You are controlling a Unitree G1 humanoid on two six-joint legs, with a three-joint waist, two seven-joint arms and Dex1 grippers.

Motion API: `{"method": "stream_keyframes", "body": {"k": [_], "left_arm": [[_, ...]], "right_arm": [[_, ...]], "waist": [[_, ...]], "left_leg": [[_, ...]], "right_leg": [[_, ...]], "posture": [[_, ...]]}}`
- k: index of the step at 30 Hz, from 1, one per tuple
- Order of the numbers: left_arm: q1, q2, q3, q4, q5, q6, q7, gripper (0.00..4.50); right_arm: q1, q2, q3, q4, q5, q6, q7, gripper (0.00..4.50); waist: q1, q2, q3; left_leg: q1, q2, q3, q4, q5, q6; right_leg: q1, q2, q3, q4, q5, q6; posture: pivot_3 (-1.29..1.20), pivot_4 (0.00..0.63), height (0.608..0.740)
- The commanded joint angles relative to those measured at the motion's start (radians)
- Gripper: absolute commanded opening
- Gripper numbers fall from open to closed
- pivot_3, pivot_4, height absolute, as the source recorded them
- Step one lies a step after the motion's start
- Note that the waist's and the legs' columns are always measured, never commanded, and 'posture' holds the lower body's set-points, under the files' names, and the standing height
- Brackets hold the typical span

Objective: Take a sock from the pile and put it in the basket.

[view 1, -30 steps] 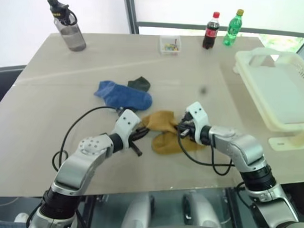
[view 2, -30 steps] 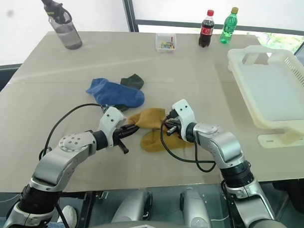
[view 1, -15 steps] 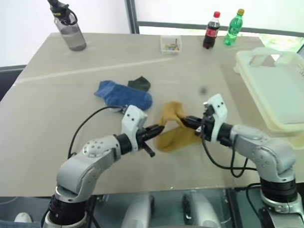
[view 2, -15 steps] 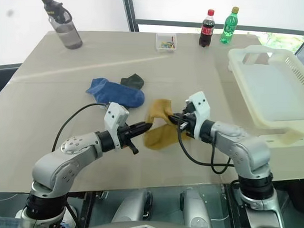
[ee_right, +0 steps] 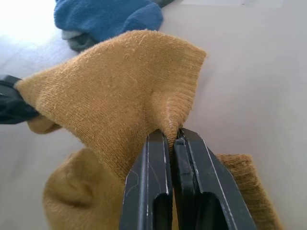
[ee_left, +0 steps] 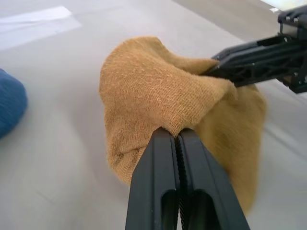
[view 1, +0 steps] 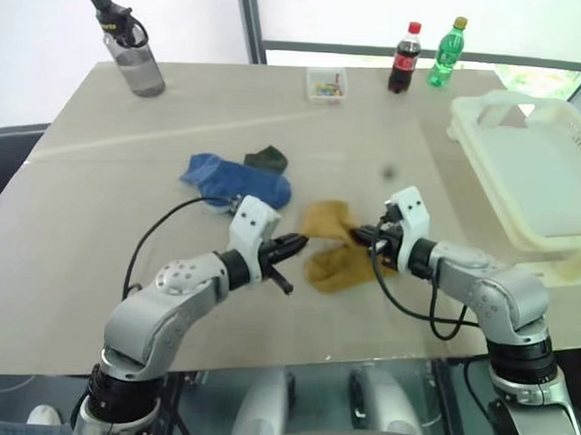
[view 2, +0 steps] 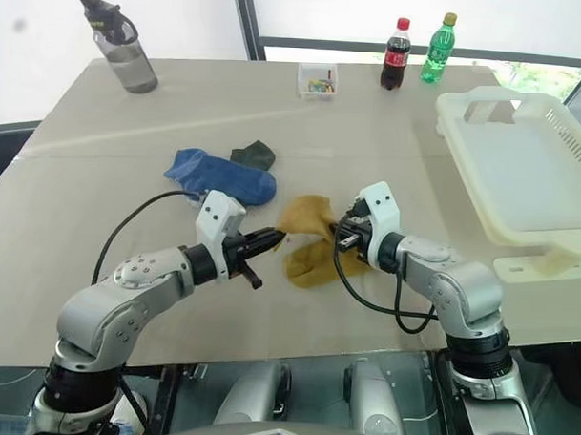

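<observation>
Near bench (view 1: 98, 268) front edge, left end effector (view 1: 299, 243) and right end effector (view 1: 357, 235) both pinching mustard sock (view 1: 330, 240).

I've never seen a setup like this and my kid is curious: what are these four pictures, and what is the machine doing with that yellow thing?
It is a humanoid robot with two arms, each ending in a two-fingered gripper. Two pictures come from cameras in its head, looking down over a table. The other two come from a camera on each wrist, looking along that arm's black fingers.

Both the left gripper and the right gripper are shut on a mustard yellow sock, each pinching a fold, so part of it is lifted between them. A blue sock and a dark green sock lie behind it. At the robot's right stands a cream basket. At the far edge are a grey water bottle, a small clear box and two drink bottles.
</observation>
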Motion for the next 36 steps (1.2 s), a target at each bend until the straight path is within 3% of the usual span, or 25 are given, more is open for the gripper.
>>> {"method": "stream_keyframes", "body": {"k": [1, 3, 4, 8, 26, 29, 34, 35, 36], "left_arm": [[-0.010, 0.001, -0.008, -0.009, 0.015, -0.037, -0.001, 0.00], [-0.002, 0.004, -0.012, -0.013, 0.019, -0.045, -0.004, 0.00], [0.002, 0.004, -0.011, -0.017, 0.018, -0.046, -0.005, 0.00], [0.024, 0.003, -0.009, -0.041, -0.006, -0.033, -0.017, 0.00], [0.062, 0.022, -0.018, -0.022, 0.039, -0.079, -0.017, 0.00], [0.064, 0.021, -0.013, -0.024, 0.043, -0.079, -0.014, 0.00], [0.072, 0.022, -0.009, -0.028, 0.042, -0.080, -0.011, 0.00], [0.074, 0.022, -0.009, -0.030, 0.041, -0.080, -0.011, 0.00], [0.075, 0.022, -0.009, -0.031, 0.040, -0.079, -0.010, 0.00]], "right_arm": [[-0.004, 0.013, 0.001, 0.015, -0.023, -0.062, 0.000, 1.07], [-0.007, 0.020, 0.004, 0.022, -0.030, -0.077, 0.004, 1.86], [-0.010, 0.025, -0.005, 0.017, -0.024, -0.073, 0.002, 2.52], [-0.008, 0.015, -0.030, -0.015, 0.000, -0.051, 0.009, 4.41], [-0.089, 0.044, 0.131, 0.171, -0.135, -0.158, 0.062, 4.41], [-0.090, 0.041, 0.140, 0.184, -0.151, -0.160, 0.073, 3.17], [-0.082, 0.041, 0.134, 0.161, -0.152, -0.151, 0.091, 0.58], [-0.081, 0.039, 0.133, 0.156, -0.152, -0.149, 0.094, 0.20], [-0.080, 0.038, 0.130, 0.150, -0.151, -0.148, 0.099, 0.20]], "waist": [[0.000, 0.000, 0.000], [-0.001, 0.000, 0.000], [-0.001, 0.000, 0.000], [-0.001, 0.000, 0.000], [-0.002, 0.000, 0.000], [-0.001, 0.000, 0.000], [-0.001, 0.000, 0.000], [-0.001, 0.000, 0.000], [-0.001, 0.000, 0.000]], "left_leg": [[0.000, 0.000, 0.000, 0.000, 0.000, 0.000], [0.000, 0.000, 0.000, 0.000, 0.000, 0.000], [0.000, 0.000, 0.000, 0.000, 0.000, 0.000], [0.000, 0.000, 0.000, 0.000, 0.000, 0.000], [0.000, 0.000, 0.000, -0.001, 0.000, 0.000], [0.000, 0.000, 0.000, -0.001, 0.000, 0.000], [0.000, 0.000, 0.000, -0.001, 0.000, 0.000], [0.000, 0.000, 0.000, -0.001, 0.000, 0.000], [0.000, 0.000, 0.000, -0.001, 0.000, 0.000]], "right_leg": [[0.000, 0.000, 0.000, 0.000, 0.000, 0.000], [0.000, 0.000, 0.000, 0.000, 0.000, 0.000], [0.000, 0.000, 0.000, 0.000, 0.000, 0.000], [0.000, 0.000, 0.000, 0.000, 0.000, 0.000], [0.000, 0.000, 0.000, 0.000, 0.000, 0.000], [0.000, 0.000, 0.000, 0.000, 0.000, 0.000], [0.000, 0.000, 0.000, 0.000, 0.000, 0.000], [0.000, 0.000, 0.000, 0.000, 0.000, 0.000], [0.000, 0.000, 0.000, 0.000, 0.000, 0.000]], "posture": [[0.00, 0.150, 0.740], [0.00, 0.150, 0.740], [0.00, 0.150, 0.740], [0.00, 0.150, 0.740], [0.00, 0.150, 0.740], [0.00, 0.150, 0.740], [0.00, 0.150, 0.740], [0.00, 0.150, 0.740], [0.00, 0.150, 0.740]]}}
